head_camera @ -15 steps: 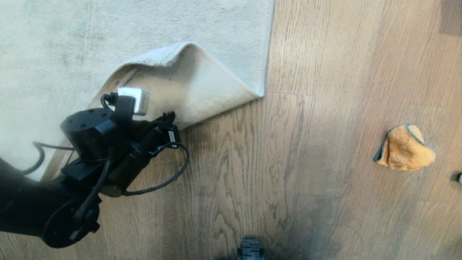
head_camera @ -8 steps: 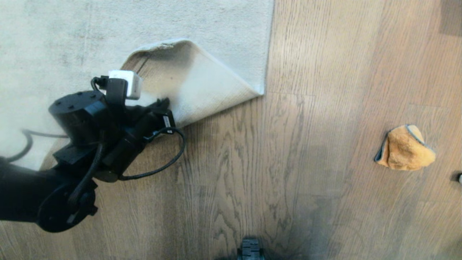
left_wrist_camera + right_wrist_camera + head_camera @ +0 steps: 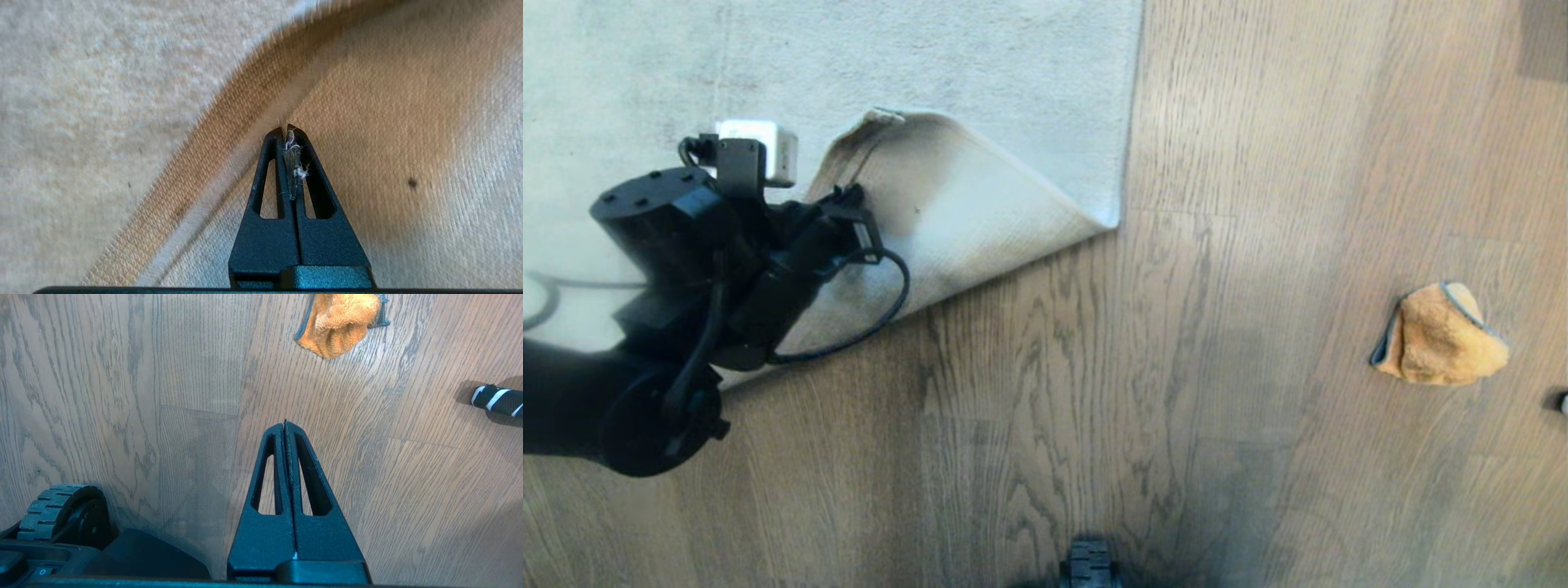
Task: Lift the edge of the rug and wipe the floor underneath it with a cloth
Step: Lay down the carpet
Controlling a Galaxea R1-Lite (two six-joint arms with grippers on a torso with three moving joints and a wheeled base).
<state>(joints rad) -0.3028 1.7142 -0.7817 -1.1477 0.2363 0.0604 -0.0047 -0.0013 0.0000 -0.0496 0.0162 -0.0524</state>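
The rug's corner is folded back onto the pale pile, showing its coarse tan backing [image 3: 980, 204] [image 3: 388, 122]. The rug edge [image 3: 862, 143] [image 3: 212, 134], a woven hem band, runs along the top of the flap. My left gripper [image 3: 286, 128] is shut, with only lint between its jaws, and its tips rest against the backing beside the hem. In the head view the left arm [image 3: 686, 261] hides the fingers. The orange cloth [image 3: 1441, 335] [image 3: 341, 322] lies crumpled on the floor [image 3: 1094, 392] at the right. My right gripper [image 3: 285, 424] hangs shut over bare planks, short of the cloth.
My base's wheel [image 3: 61, 502] [image 3: 1089, 563] is at the near edge. A black object with white stripes [image 3: 496, 399] lies on the floor to the right of the cloth. A darker patch [image 3: 1543, 37] marks the far right corner.
My left arm has swung left and farther away over the rug. The folded flap went with it and now lies flatter and wider, showing more backing. The cloth has not moved.
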